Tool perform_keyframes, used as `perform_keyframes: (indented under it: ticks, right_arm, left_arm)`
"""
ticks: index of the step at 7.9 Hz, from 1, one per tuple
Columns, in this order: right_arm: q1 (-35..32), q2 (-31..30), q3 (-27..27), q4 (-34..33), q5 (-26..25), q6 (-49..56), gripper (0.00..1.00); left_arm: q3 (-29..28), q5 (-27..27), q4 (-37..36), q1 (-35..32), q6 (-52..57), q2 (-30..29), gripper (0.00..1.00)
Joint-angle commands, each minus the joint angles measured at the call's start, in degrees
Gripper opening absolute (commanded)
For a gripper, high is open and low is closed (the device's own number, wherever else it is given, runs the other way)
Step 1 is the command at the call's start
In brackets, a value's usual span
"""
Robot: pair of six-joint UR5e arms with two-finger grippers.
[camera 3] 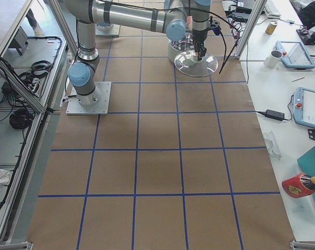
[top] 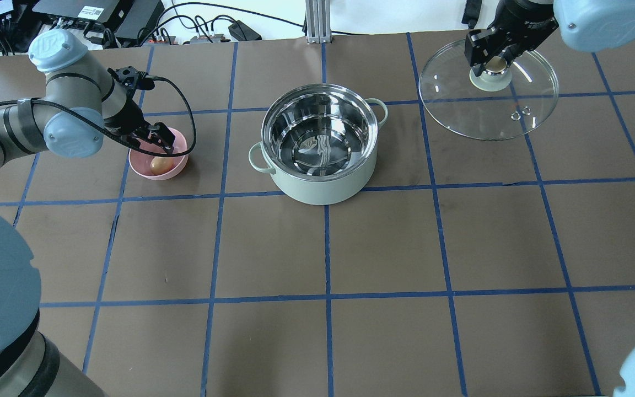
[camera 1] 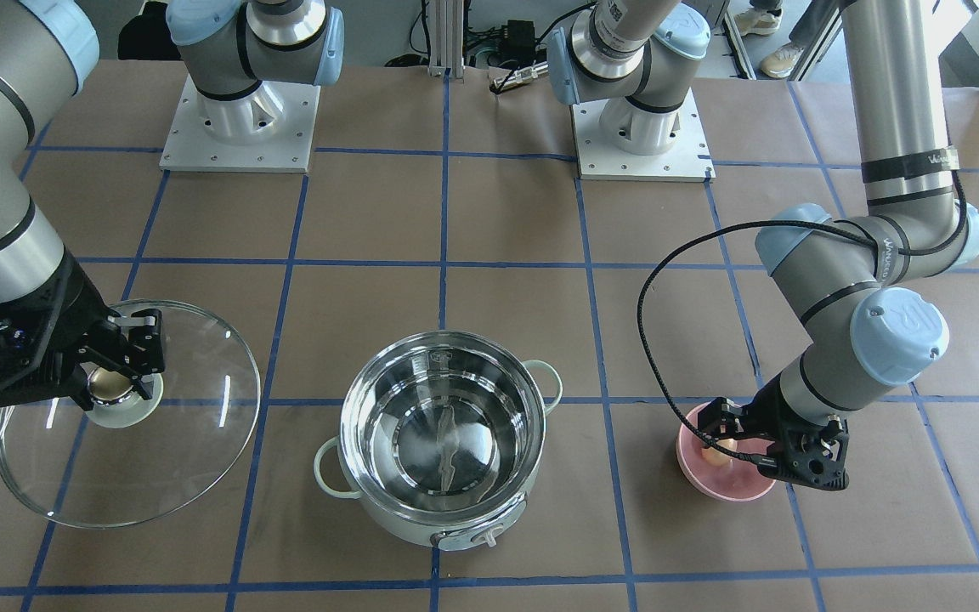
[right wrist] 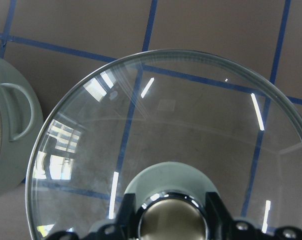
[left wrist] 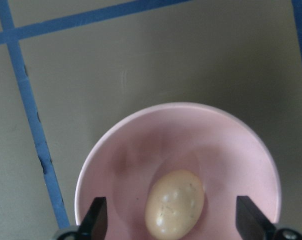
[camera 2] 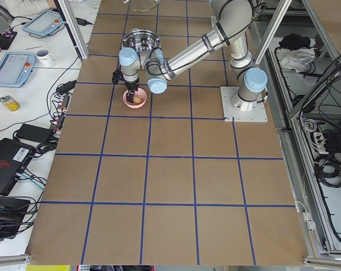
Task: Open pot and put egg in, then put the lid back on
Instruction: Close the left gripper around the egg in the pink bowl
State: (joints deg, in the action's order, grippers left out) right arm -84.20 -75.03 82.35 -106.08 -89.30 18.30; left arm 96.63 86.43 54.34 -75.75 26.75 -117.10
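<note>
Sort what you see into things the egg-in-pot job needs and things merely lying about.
Job in hand: pot, lid, egg, pink bowl holding the egg.
Lying about: mug, drink can, control tablet.

Table (top: 383, 242) is flat brown with a grid of blue tape lines. Pot (top: 323, 190) is pale mint outside, mirror-shiny steel inside. Lid (top: 488, 118) is clear glass with a mint centre disc and a beige-gold knob. Egg (left wrist: 174, 202) looks creamy tan, maybe faintly speckled. Bowl (left wrist: 121, 155) is plain pink. Left gripper (left wrist: 172, 217) and right gripper (right wrist: 171, 222) are black, arms (camera 1: 897, 102) grey with light-blue caps.
</note>
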Motion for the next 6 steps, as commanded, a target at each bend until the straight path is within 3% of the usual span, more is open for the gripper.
perform_keyframes:
  ticks: [1,6]
  right_arm:
    - [2.19,-0.2,0.0,-0.62,0.09,3.14,0.0]
    - [2.46,-0.03,0.0,-0.71,0.44,5.16,0.0]
  left_arm:
    - [0.31,-0.03,-0.37,-0.1,0.58,-0.23,0.87]
    - [0.4,0.15,-1.6,-0.1,1.03,-1.9,0.85]
